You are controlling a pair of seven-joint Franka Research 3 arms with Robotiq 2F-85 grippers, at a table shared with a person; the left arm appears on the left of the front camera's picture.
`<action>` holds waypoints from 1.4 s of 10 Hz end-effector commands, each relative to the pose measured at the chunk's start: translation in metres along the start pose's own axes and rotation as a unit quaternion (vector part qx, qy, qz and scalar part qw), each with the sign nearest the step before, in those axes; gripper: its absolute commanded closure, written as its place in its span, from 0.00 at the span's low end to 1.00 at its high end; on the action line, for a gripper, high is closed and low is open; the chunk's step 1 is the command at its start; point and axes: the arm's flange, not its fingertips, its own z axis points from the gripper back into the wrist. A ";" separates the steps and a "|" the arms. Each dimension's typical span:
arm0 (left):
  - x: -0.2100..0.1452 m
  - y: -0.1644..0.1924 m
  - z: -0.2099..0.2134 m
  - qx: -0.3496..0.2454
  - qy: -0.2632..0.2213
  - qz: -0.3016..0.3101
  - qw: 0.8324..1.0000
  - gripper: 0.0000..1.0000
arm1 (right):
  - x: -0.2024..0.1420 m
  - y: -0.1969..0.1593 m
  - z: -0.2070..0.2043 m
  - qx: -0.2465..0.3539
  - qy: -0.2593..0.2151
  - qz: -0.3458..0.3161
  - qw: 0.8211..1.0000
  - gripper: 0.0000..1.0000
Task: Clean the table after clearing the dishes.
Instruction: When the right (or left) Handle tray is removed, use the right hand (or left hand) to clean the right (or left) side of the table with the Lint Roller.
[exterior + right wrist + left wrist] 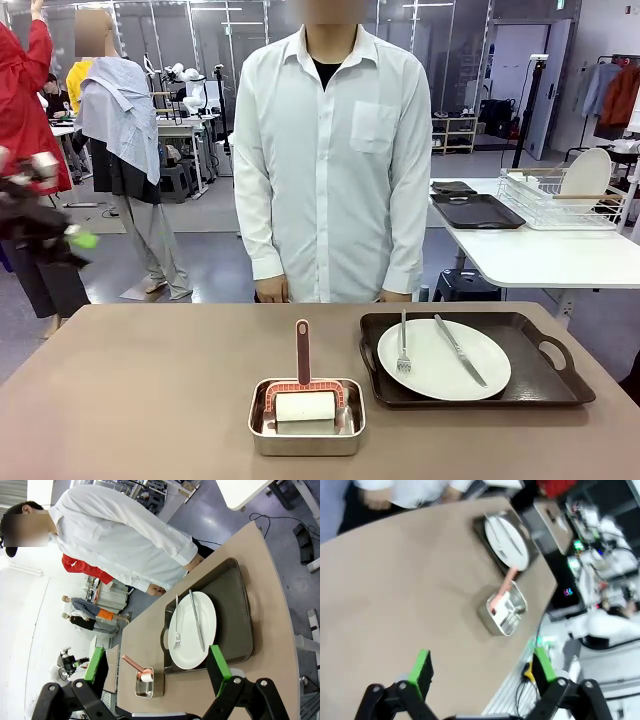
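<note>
- One white plate (443,358) with a fork (403,345) and a knife (460,351) lies on the dark tray (548,388), which rests on the tabletop (130,390).
- Steel pan (306,436) holding the roller (305,406) stands just left of the tray and apart from it. A person (330,150) stands beyond the tray at the far edge.
- Step in hand, as judged: clearing is finished. Cleaning looks done too, with the tray left at the side.
- Next move, as judged: the left arm goes on swinging away, the right stays at rest. The tray should stay where it is with plate and cutlery; the roller stays in its pan.
- Left end effector (482,667): fingers spread wide, empty, touching nothing, above the tabletop well away from the tray on the pan's side.
- Right end effector (156,664): spread wide, empty, held above and clear of the tray.
</note>
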 end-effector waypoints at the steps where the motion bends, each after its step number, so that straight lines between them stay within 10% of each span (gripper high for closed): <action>1: -0.043 0.017 0.037 0.034 -0.091 0.059 0.994 0.00 | -0.001 0.001 0.000 0.009 -0.006 0.011 1.000 0.00; 6: -0.166 0.055 0.110 0.070 -0.246 0.138 0.957 0.00 | -0.001 0.001 0.000 0.009 -0.006 0.011 1.000 0.00; 7: -0.158 0.059 0.116 0.046 -0.187 0.157 0.969 0.00 | -0.001 0.001 0.000 0.009 -0.006 0.011 1.000 0.00; 14: -0.158 0.059 0.116 0.046 -0.187 0.157 0.969 0.00 | -0.001 0.001 0.000 0.009 -0.006 0.011 1.000 0.00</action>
